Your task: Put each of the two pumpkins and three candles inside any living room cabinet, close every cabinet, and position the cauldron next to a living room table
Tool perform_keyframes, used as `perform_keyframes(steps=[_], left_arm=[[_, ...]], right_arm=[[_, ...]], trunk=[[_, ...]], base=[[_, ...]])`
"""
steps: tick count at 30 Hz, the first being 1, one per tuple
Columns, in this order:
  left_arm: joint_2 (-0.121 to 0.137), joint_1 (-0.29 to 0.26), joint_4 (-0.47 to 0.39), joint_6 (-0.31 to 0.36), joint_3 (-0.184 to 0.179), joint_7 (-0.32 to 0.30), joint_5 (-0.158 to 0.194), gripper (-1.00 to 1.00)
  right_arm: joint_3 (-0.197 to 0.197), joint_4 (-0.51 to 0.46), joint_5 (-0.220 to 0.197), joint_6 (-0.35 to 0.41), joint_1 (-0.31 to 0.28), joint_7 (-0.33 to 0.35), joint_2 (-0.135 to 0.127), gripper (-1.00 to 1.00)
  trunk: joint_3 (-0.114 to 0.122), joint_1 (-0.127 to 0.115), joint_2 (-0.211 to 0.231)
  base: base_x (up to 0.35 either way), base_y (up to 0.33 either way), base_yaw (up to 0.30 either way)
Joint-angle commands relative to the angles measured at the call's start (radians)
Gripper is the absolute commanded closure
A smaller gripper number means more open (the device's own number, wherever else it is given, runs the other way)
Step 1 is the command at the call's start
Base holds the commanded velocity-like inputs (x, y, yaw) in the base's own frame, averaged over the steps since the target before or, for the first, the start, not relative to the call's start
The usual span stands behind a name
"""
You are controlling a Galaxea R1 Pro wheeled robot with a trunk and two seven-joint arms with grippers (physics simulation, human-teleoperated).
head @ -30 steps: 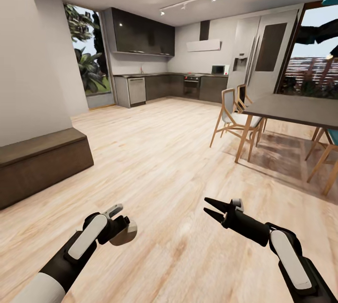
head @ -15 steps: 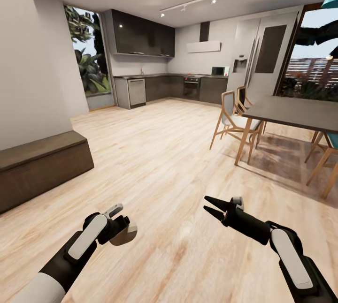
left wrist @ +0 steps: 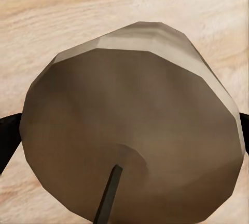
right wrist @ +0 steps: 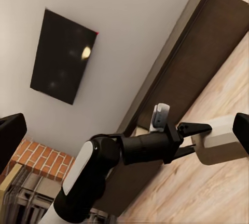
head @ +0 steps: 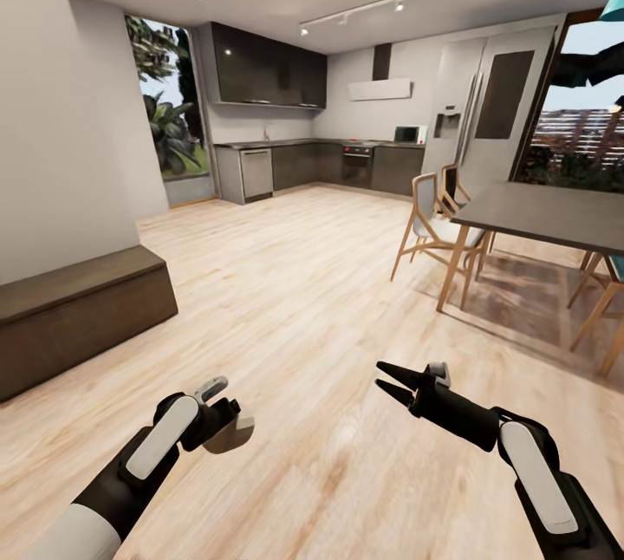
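Head view: the left claw (head: 227, 423) clamps a candle (head: 232, 433) low over the wood floor (head: 295, 283), the cabinet (head: 78, 317) sits along the left wall, and the right claw (head: 387, 382) is spread and empty. Left wrist view: the candle (left wrist: 135, 125) looms between the fingertips. Right wrist view: the left claw (right wrist: 199, 138) grips the candle (right wrist: 220, 141) beside the cabinet (right wrist: 192, 68).

Open-plan home, dark kitchen cupboards (head: 269, 66) along far wall; dining table (head: 546, 213), wooden chairs (head: 431, 226), plank floor (head: 303, 300)

Cabinet (head: 82, 317) left, dining table (head: 546, 213) right.
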Motion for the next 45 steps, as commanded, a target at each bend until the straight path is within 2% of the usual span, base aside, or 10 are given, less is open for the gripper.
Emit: perform_keyframes(steps=[1,10,20,39,45], left_arm=[[0.001,-0.001,-0.002,0.003,-0.003,0.005,0.003,1.00],[0.001,-0.001,-0.006,0.003,-0.003,0.005,0.001,1.00],[0.001,-0.001,-0.006,0.003,-0.005,0.007,0.001,1.00],[0.001,-0.001,-0.006,0.003,-0.005,0.006,0.002,1.00],[0.001,-0.001,-0.006,0.003,-0.005,0.006,0.003,1.00]], right_arm=[[-0.001,0.000,0.003,0.005,0.000,0.003,0.000,-1.00],[0.000,-0.002,0.007,0.006,0.000,-0.002,0.000,-1.00],[0.000,-0.010,0.016,0.005,0.000,-0.002,0.000,-1.00],[-0.001,-0.047,0.015,0.004,-0.001,0.012,0.000,-1.00],[-0.001,-0.048,0.016,0.004,-0.001,0.000,0.000,-1.00]], trunk=[[-0.001,0.000,0.000],[-0.001,0.000,0.000],[-0.001,0.000,0.000],[-0.002,0.000,0.000],[-0.002,0.000,0.000]], base=[[0.000,0.000,0.214],[0.038,0.000,0.263],[0.314,-0.007,0.272],[0.342,-0.070,0.027],[0.342,-0.009,0.209]])
